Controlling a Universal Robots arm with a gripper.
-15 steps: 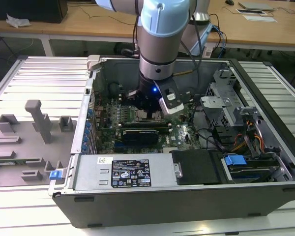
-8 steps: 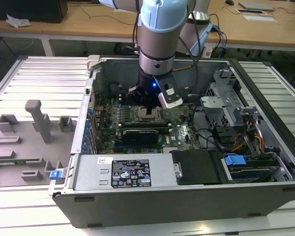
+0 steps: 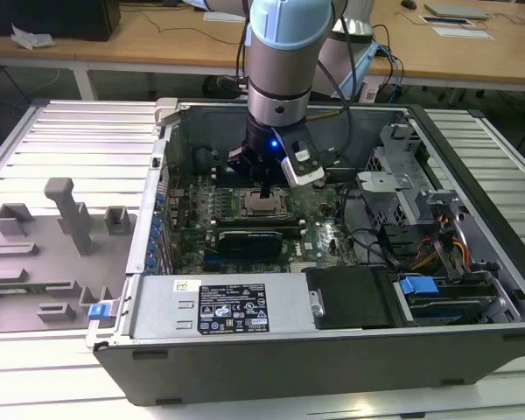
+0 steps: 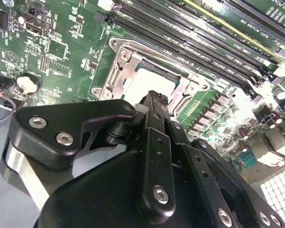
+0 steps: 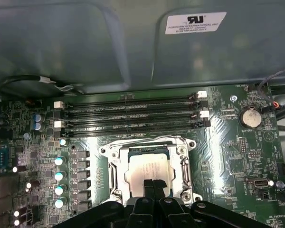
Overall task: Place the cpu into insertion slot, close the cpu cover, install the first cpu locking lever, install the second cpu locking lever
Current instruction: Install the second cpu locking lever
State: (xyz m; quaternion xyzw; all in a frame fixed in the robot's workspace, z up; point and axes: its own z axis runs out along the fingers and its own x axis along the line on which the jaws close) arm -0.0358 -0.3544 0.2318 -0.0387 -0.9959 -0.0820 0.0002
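Note:
The cpu (image 5: 147, 166), a silvery-beige square, lies flat in the insertion slot on the green motherboard; it also shows in the exterior view (image 3: 264, 205) and the second wrist view (image 4: 142, 83). The silver cpu cover (image 5: 115, 167) lies down around it as a frame, its window showing the chip, and hides the slot beneath. My gripper (image 5: 153, 184) is shut, with its black fingertips (image 4: 154, 99) together just above the chip's near edge and nothing held between them. From outside, the gripper (image 3: 268, 187) hangs straight over the socket. I cannot tell how the locking levers stand.
Long black memory slots (image 5: 128, 114) run beside the socket, and a coin battery (image 5: 250, 116) sits off to one side. In the case, a black card (image 3: 258, 238) lies in front of the socket, with a power supply (image 3: 227, 306) and a drive cage (image 3: 402, 201) around it. Grey fixtures (image 3: 52, 236) stand outside.

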